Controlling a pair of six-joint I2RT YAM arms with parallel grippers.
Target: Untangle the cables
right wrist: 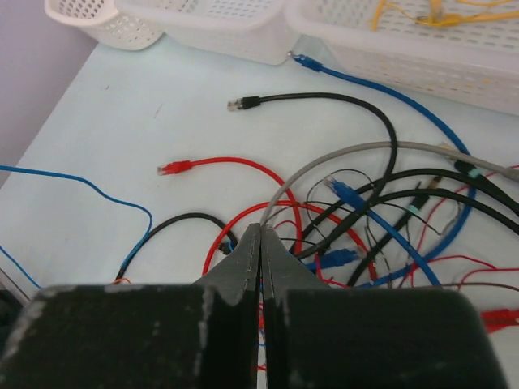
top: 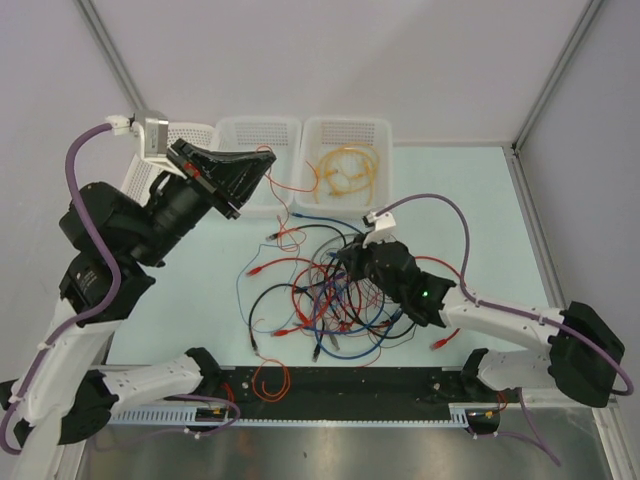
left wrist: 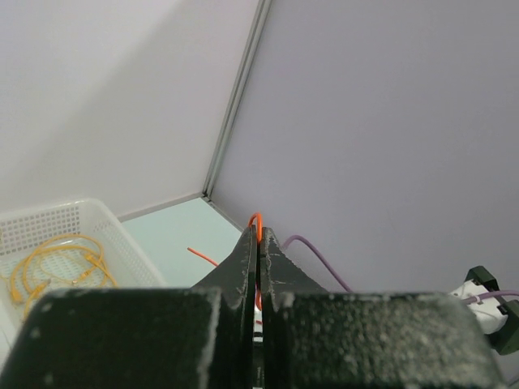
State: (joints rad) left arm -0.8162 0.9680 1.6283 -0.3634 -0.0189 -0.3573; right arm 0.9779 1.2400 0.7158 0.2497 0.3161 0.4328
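The pale table (top: 180, 300) has white baskets (top: 258, 124) along its far edge, one of them holding yellow cables (top: 345, 170). Near the table's middle lies the tangle (top: 330, 290) — red, blue, black and grey cables crossing one another, with a few plug ends lying clear on its left.

The left gripper (top: 266, 158) is raised high by the baskets, its jaws pressed together on an orange wire (left wrist: 256, 220) that loops out past the tips. From above, that wire hangs down and trails back toward the pile. The right gripper (right wrist: 261, 243) is held above the tangle, its jaws together. A red strand (right wrist: 280, 207) runs right by its tips and may be nipped between them, though the wrist view does not settle it.

The step in hand looks like drawing the orange wire free. It would go best as a slow, steady pull up and away from the pile, along the line in which the wire already leaves it, so that it slides out rather than dragging the heap with it. The right gripper serves best as an anchor — low and steady on the pile, without clamping a strand that crosses the orange one. If neighbouring cables begin to rise, the left should ease off and try another angle. Once the tail hangs clear, the wire can go into a basket.
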